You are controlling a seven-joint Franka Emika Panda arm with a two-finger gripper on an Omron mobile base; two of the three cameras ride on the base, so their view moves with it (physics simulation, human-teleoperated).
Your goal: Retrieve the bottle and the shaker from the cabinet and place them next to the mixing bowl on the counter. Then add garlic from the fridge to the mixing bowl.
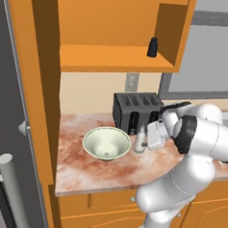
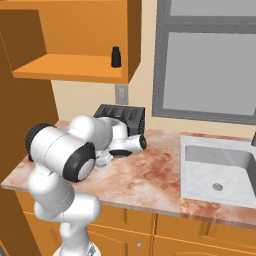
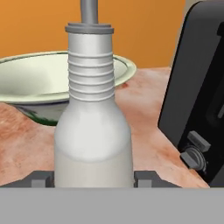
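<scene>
Toaster [image 1: 137, 111] stands just behind bottle [image 1: 140, 140], bowl [image 1: 107, 143] beside; end effector [image 3: 93, 178] clasps the bottle's base.

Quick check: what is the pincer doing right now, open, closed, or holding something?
Pincer: closed on the pale, ribbed-neck bottle, which stands upright on the marbled counter beside the cream mixing bowl.

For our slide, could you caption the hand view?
White bottle between the fingers, mixing bowl behind, toaster beside.
</scene>
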